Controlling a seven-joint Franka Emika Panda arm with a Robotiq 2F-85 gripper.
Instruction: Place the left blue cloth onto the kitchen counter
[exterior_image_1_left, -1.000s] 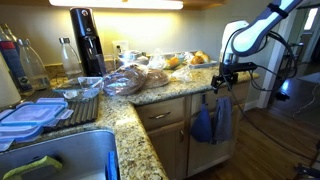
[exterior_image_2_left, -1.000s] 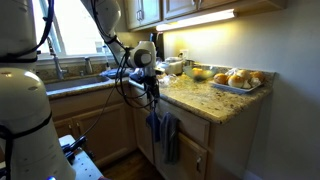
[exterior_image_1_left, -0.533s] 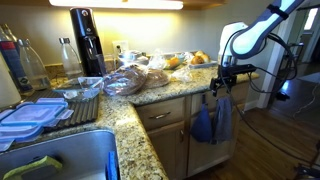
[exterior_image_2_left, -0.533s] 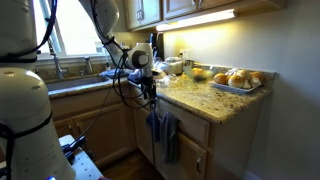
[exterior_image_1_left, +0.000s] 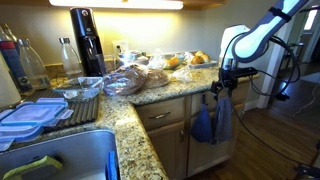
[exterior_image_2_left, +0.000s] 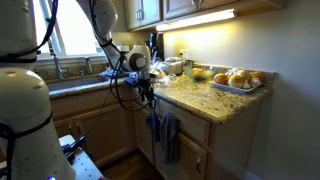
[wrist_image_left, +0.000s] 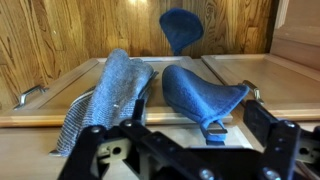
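The left blue cloth (wrist_image_left: 200, 92), plain royal blue, hangs in front of the drawer beside a duller grey-blue towel (wrist_image_left: 108, 95). Both exterior views show the blue cloth (exterior_image_1_left: 203, 124) (exterior_image_2_left: 153, 130) hanging below the edge of the speckled granite kitchen counter (exterior_image_1_left: 135, 112) (exterior_image_2_left: 205, 100). My gripper (wrist_image_left: 199, 125) is open, its fingers on either side of the blue cloth's top, just above it. In both exterior views the gripper (exterior_image_1_left: 221, 86) (exterior_image_2_left: 147, 92) hovers at the counter's edge over the cloths.
On the counter stand a tray of baked goods (exterior_image_2_left: 235, 80), bagged bread (exterior_image_1_left: 130, 78), a black drink machine (exterior_image_1_left: 88, 40), bottles (exterior_image_1_left: 68, 55) and plastic containers (exterior_image_1_left: 25, 118). A sink (exterior_image_1_left: 60, 160) lies at the near end. The grey-blue towel (exterior_image_1_left: 223, 118) hangs beside the blue one.
The gripper has shifted slightly closer to the hanging cloths. The cloths have not moved.
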